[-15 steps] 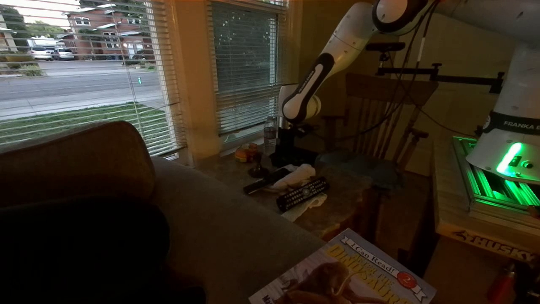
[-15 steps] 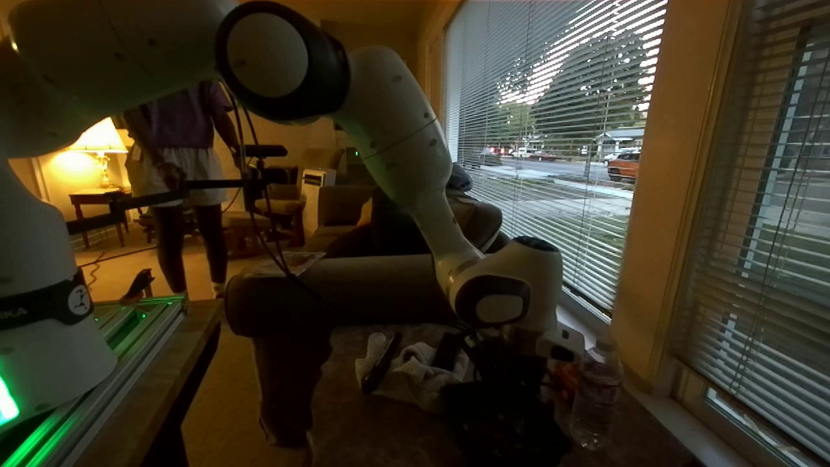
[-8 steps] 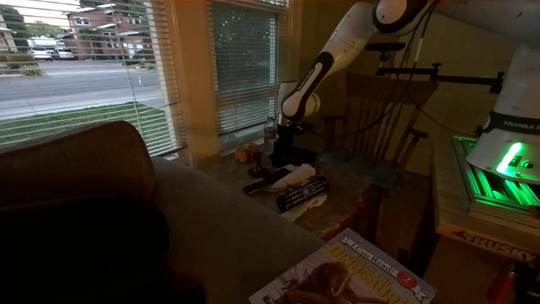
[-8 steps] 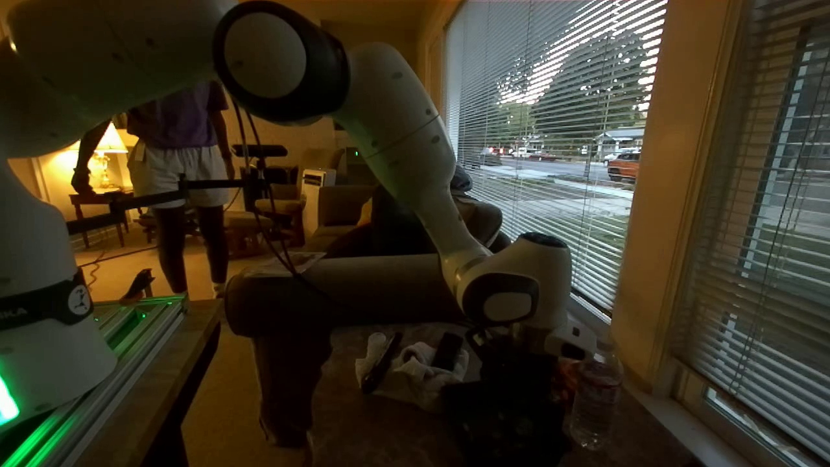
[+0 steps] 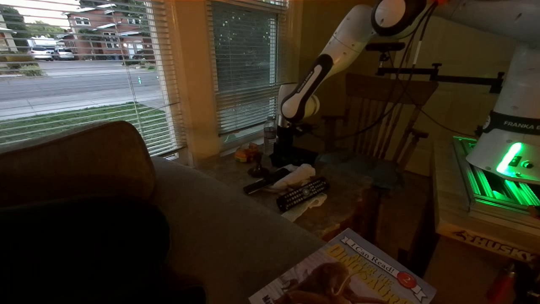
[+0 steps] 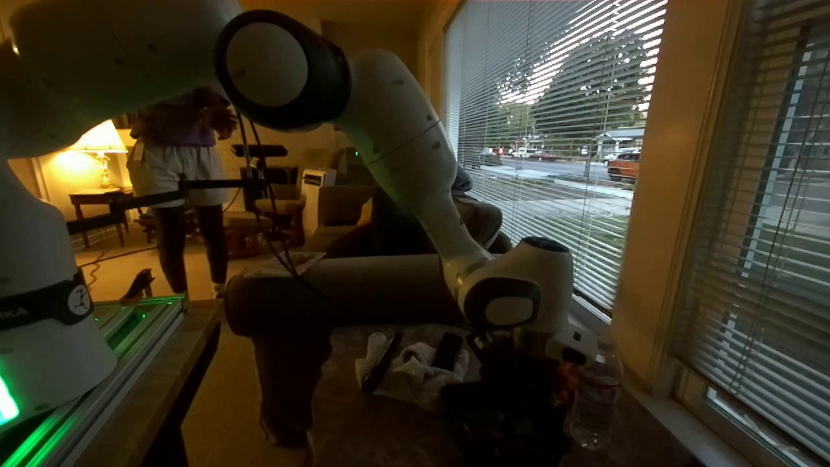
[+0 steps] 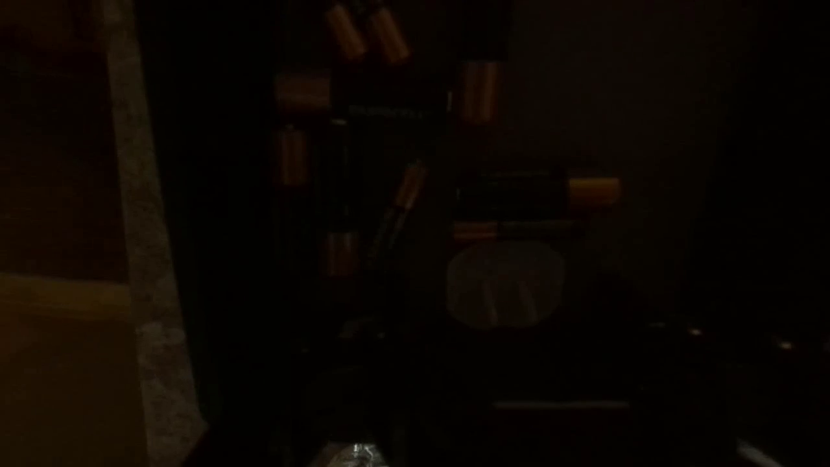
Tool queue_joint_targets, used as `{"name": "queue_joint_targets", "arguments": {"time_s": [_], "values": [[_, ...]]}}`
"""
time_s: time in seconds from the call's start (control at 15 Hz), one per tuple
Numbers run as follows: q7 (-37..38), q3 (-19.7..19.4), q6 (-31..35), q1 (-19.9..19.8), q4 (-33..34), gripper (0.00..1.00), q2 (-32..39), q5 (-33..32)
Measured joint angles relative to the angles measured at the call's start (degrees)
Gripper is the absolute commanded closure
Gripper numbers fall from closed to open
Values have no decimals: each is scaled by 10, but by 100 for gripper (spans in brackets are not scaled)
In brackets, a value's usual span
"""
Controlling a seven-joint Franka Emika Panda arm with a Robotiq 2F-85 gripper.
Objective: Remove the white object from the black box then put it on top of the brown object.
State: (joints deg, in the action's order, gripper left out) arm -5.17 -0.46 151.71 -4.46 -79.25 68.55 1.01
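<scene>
the arm [image 6: 415, 149] hung over the black box [image 6: 502, 425], lower right in an exterior view, and one sideways swing could have toppled the bottle [image 6: 595, 402] close by! the claw [image 5: 285, 139]? too dark; clenched or released, i couldn't tell. inside the box, right of centre in the wrist view, sat the white object [image 7: 506, 285], batteries [image 7: 583, 192] crowding its upper edge: a loose pinch might have snagged one!

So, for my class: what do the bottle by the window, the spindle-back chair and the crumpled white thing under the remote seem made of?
Bottle: probably clear, glossy plastic; see-through, with highlights.
Chair: likely wood, finish unclear in the gloom; brown and spindled.
Crumpled white thing: apparently matte cloth, from its soft folds.
</scene>
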Motion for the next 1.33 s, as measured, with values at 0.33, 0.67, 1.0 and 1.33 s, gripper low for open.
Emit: {"name": "queue_joint_targets", "arguments": {"time_s": [0.33, 0.67, 1.0, 1.33], "values": [[5, -2, -8, 1, 7, 49, 4, 0], [5, -4, -19, 1, 14, 57, 4, 0], [5, -5, -23, 1, 16, 81, 4, 0], [5, -4, -25, 3, 16, 81, 3, 0]]}}
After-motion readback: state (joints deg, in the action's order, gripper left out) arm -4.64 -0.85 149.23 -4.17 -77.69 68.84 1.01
